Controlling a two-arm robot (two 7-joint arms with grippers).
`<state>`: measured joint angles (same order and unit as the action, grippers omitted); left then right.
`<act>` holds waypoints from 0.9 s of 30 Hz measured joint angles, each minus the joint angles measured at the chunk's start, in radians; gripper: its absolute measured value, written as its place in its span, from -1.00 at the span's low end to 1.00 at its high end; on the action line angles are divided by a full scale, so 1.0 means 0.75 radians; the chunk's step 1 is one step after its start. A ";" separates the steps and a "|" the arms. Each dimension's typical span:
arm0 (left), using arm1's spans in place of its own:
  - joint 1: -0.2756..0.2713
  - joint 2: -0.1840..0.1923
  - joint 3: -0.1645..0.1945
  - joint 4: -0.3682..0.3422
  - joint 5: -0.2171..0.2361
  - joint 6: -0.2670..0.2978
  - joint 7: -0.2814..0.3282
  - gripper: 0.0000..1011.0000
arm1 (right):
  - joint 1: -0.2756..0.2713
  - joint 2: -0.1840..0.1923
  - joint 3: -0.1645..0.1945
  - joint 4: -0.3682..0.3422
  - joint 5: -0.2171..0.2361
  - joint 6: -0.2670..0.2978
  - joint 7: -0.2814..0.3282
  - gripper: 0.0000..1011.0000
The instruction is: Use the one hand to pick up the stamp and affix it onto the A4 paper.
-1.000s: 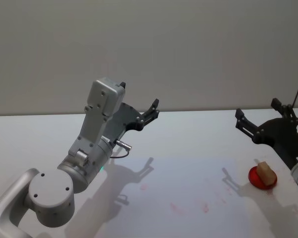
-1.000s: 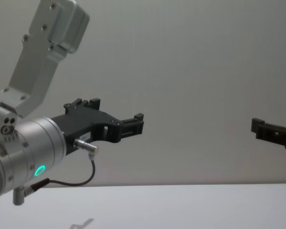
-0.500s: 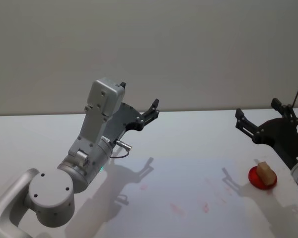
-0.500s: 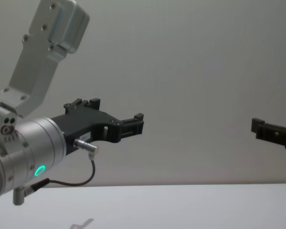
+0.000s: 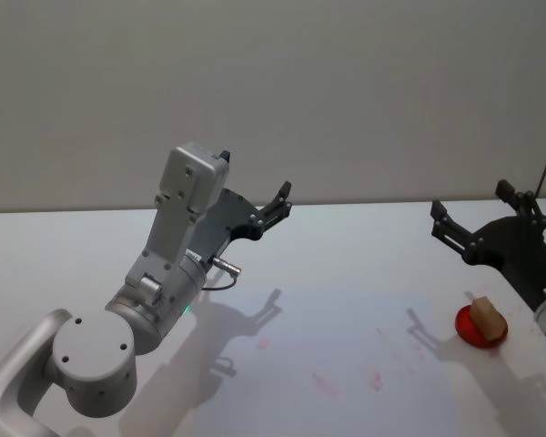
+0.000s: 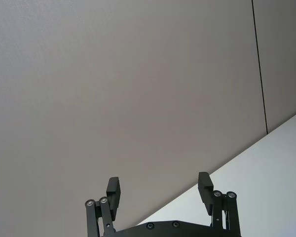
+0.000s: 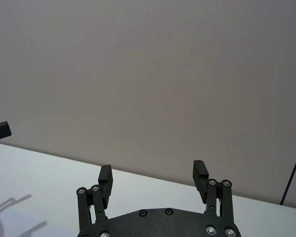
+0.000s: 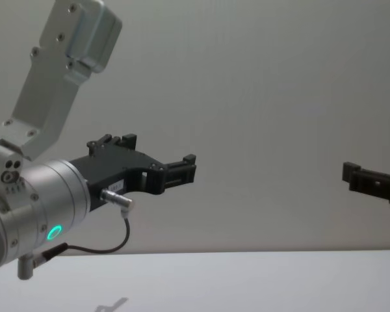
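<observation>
Grey wall (image 5: pixel 346 91) behind, white table (image 5: pixel 73 246) below. My right gripper (image 5: pixel 471 205) hung at approx. 3 o'clock in head view, fingers spread wide & empty, prob. poised for a short drop to the stamp (image 5: pixel 485 316). That wooden block sat on its red pad (image 5: pixel 469 331) at 4 o'clock, near the gripper. A4 paper (image 5: pixel 346 346) lay at 6 o'clock w/ faint red marks. My left gripper (image 5: pixel 280 202), fingers also apart, was raised at 10 o'clock, clear of the paper.

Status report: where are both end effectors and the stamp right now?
Left end effector open, raised at left. Right end effector open, raised near stamp, not touching. Stamp sits on red pad. Nothing blocking it.
</observation>
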<state>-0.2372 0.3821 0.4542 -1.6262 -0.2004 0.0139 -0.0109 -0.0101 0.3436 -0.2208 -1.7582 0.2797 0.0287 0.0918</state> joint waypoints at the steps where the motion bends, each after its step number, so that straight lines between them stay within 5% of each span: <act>1: 0.000 0.000 0.000 0.000 0.000 0.000 0.000 0.98 | 0.001 0.003 0.002 0.002 0.000 0.000 0.004 0.98; 27: 0.000 0.000 0.000 0.000 0.000 0.000 0.000 0.98 | -0.074 0.124 0.086 0.063 0.128 0.083 0.123 0.98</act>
<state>-0.2371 0.3821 0.4542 -1.6262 -0.2004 0.0139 -0.0109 -0.0658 0.4368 -0.1566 -1.7107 0.3754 0.0909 0.1840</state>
